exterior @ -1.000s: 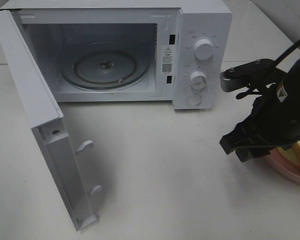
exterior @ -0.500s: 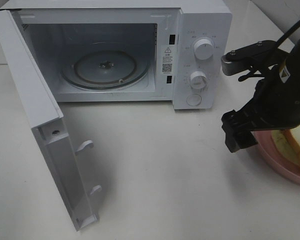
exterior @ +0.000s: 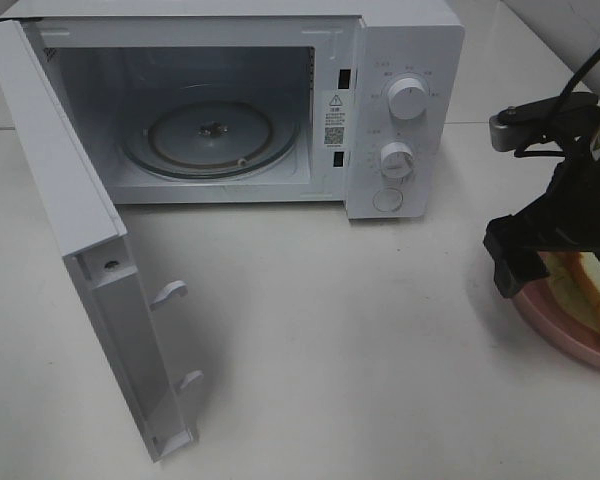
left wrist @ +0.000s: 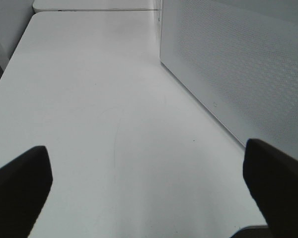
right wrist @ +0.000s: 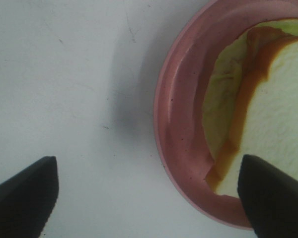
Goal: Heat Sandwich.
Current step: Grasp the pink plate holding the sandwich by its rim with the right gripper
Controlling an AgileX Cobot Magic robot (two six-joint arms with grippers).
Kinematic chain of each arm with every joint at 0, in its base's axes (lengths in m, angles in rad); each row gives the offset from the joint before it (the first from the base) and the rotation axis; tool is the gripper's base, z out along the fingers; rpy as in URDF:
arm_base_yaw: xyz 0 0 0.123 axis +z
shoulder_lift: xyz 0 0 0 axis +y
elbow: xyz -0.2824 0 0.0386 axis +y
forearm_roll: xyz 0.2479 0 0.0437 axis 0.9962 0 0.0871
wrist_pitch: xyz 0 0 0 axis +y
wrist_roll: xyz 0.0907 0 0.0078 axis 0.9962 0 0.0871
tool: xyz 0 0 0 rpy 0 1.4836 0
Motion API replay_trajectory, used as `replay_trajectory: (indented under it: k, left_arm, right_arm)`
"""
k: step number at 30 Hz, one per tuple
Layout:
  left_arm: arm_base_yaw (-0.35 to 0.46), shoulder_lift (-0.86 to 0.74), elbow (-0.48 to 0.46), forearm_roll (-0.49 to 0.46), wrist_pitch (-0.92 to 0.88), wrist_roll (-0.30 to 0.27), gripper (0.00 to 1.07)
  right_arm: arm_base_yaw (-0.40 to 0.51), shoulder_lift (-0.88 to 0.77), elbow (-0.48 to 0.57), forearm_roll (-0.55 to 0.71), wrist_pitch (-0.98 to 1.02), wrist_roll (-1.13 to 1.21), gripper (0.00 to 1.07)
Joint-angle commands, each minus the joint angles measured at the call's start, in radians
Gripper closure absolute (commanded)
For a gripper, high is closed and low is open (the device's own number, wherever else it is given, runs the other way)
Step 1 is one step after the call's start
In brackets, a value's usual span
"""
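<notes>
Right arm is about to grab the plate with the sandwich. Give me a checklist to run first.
1. The microwave door swung open: ok.
2. The turntable with nothing on it: ok.
3. The sandwich lying on the pink plate: ok.
4. The right gripper with jaws wide open: ok.
5. Plate rim lined up between the jaws: ok in the right wrist view. Whether they are low enough to grip: cannot tell.
6. The left gripper open and holding nothing: ok.
</notes>
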Motion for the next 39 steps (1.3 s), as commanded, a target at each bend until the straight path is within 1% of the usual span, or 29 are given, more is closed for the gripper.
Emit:
replay_trajectory:
  k: [1,10,14,25,30,31,32,33,35,36,37,39]
  left_arm:
    - [0.003,-0.019,0.000,0.002,-0.010,-0.003,0.07]
    - [0.003,-0.019,0.000,0.002,-0.010,-0.003,0.07]
    - [0.003,-0.019,0.000,0.002,-0.010,-0.003,0.07]
    - [0.003,-0.019,0.000,0.002,-0.010,-0.003,0.07]
    - [0.003,-0.019,0.000,0.002,-0.010,-0.003,0.07]
    - [0.003,-0.019,0.000,0.002,-0.010,-0.003,0.07]
    - [0.003,-0.019,0.000,0.002,-0.010,-0.003,0.07]
    - [0.003,-0.019,0.000,0.002,-0.010,-0.003,0.07]
    - [0.003,-0.019,0.000,0.002,-0.010,-0.003,0.07]
    - [0.003,-0.019,0.000,0.002,-0.010,-0.003,0.07]
    - [0.003,-0.019,0.000,0.002,-0.010,-0.003,0.07]
    - [0.003,-0.019,0.000,0.002,-0.010,-0.003,0.07]
  right_arm:
    - [-0.012,0.028,-0.004,-0.007,-0.019,-0.023,0.15]
    - [-0.012,0.145,-0.004,-0.033,-0.071,-0.020,0.17]
    - [-0.012,0.226,-0.004,-0.067,-0.105,-0.008,0.17]
    - [-0.012,0.320,-0.004,-0.078,-0.177,-0.008,0.19]
    - [-0.012,0.335,-0.004,-0.093,-0.190,-0.008,0.22]
    - [-0.012,0.337,-0.004,-0.097,-0.189,-0.008,0.24]
    - [-0.012,0.337,-0.004,-0.108,-0.187,-0.008,0.30]
    - [-0.012,0.337,-0.004,-0.108,-0.187,-0.008,0.30]
    - [-0.012,0.338,-0.004,-0.111,-0.186,-0.008,0.40]
    - [-0.012,0.338,-0.004,-0.111,-0.186,0.002,0.52]
    - [-0.012,0.338,-0.004,-0.111,-0.186,0.002,0.52]
    - [-0.012,0.338,-0.004,-0.114,-0.186,0.023,0.71]
